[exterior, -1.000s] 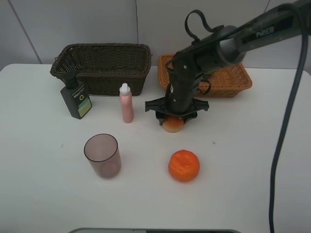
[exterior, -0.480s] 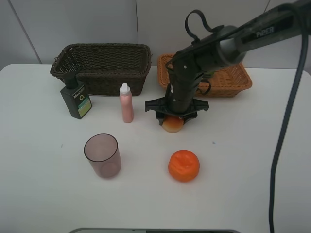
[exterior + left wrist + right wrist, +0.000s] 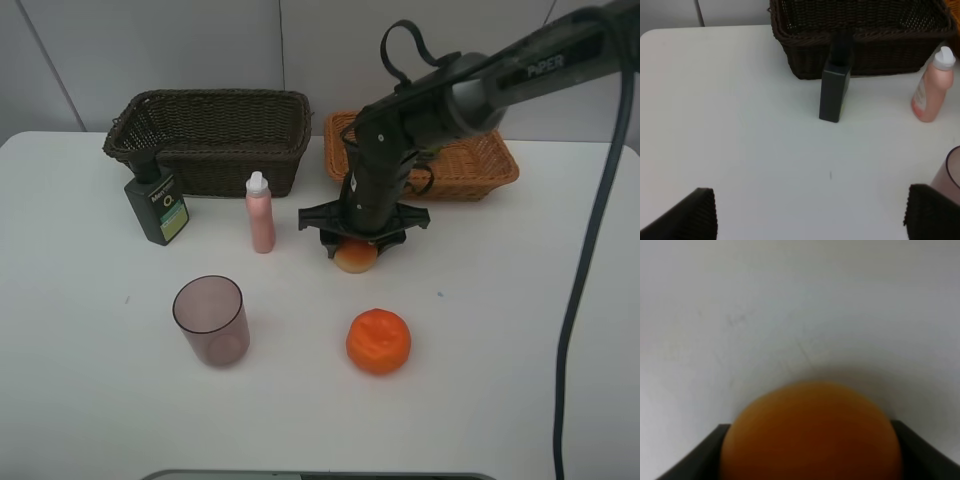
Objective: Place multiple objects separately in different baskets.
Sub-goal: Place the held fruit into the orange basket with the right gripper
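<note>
My right gripper [image 3: 357, 244] points down at mid-table, shut on the red-yellow peach-like fruit [image 3: 356, 258], which sits low at the tabletop. In the right wrist view the fruit [image 3: 810, 435] fills the gap between the two dark fingers [image 3: 700, 460]. The orange fruit [image 3: 378, 341] lies in front of it. My left gripper [image 3: 812, 220] is open over bare table, with nothing between its fingers. Ahead of it stand the dark green pump bottle [image 3: 835, 90], the pink bottle [image 3: 932, 87] and the mauve cup [image 3: 952, 172]. The dark brown basket [image 3: 230, 165] and the light tan basket [image 3: 480, 165] stand at the back.
The pump bottle [image 3: 156, 205] and pink bottle [image 3: 260, 213] stand just in front of the dark basket [image 3: 865, 50]. The cup [image 3: 210, 320] is nearer the front, left of the orange. The right arm and its cable cross over the tan basket.
</note>
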Tool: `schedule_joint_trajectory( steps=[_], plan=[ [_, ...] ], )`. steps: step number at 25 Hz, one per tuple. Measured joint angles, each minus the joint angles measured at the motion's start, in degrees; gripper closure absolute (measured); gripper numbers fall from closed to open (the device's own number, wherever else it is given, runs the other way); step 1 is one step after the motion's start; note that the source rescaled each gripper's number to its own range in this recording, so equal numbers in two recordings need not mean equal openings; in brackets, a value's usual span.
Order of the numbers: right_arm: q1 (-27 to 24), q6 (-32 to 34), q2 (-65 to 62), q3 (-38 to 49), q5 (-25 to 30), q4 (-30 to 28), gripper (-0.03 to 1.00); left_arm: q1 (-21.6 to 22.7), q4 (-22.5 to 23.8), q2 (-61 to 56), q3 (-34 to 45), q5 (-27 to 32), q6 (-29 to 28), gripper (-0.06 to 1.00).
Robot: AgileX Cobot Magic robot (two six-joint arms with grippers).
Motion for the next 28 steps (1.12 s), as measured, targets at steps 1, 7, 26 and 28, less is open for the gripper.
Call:
schedule_joint_trajectory(
  steps=[1,7,26,28],
  plan=[
    [0.0,0.0,0.0,0.0,0.0,0.0,0.95,0.0,0.0,0.0,0.0,0.0,0.0,-0.01],
    [0.0,-1.0,-1.0,0.0,2.0,0.4,0.95,0.0,0.0,0.0,0.0,0.0,0.0,-0.01],
    [-2.6,-11.5,-4.6,-19.9,21.8,0.1,0.96,0.0,0.0,0.0,0.0,0.0,0.0,-0.01],
    [-3.6,-11.5,-4.5,-21.7,21.2,0.2,0.96,0.0,0.0,0.0,0.0,0.0,0.0,-0.01]
  ],
)
